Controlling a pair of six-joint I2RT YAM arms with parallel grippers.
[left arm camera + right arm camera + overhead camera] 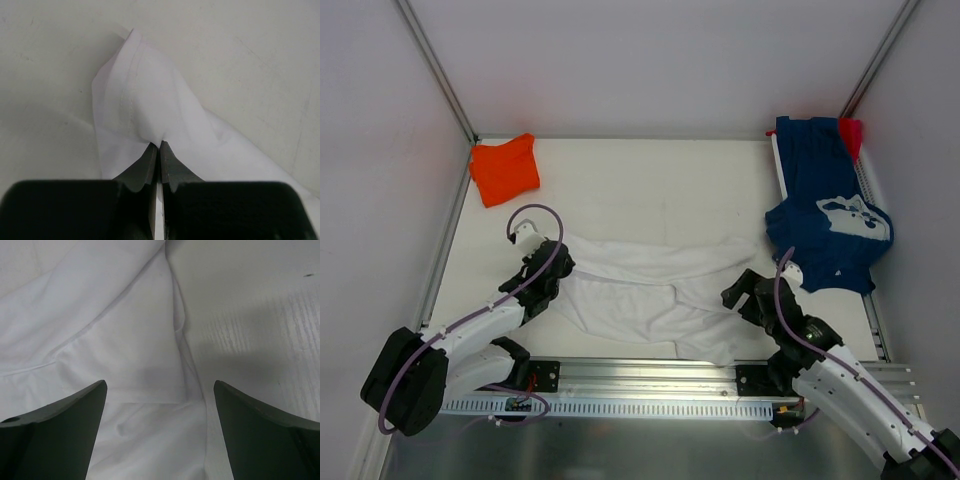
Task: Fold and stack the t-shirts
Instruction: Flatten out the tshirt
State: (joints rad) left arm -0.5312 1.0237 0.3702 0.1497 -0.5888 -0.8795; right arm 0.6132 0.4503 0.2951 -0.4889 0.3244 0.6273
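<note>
The white t-shirt (640,290) lies spread and partly folded across the middle of the table. My left gripper (558,262) is shut on its left edge; the left wrist view shows the cloth (150,105) pinched between the closed fingertips (158,146). My right gripper (745,290) is open above the shirt's right edge, and the right wrist view shows white cloth (130,360) between the spread fingers. A folded orange t-shirt (505,168) lies at the back left. The navy t-shirt with white print (830,215) lies crumpled at the back right, with a red t-shirt (851,133) peeking out behind it.
A slotted metal rail (650,385) runs along the table's near edge between the arm bases. White walls with metal frame posts (435,65) close in the back and sides. Bare tabletop (650,185) lies between the orange and navy shirts.
</note>
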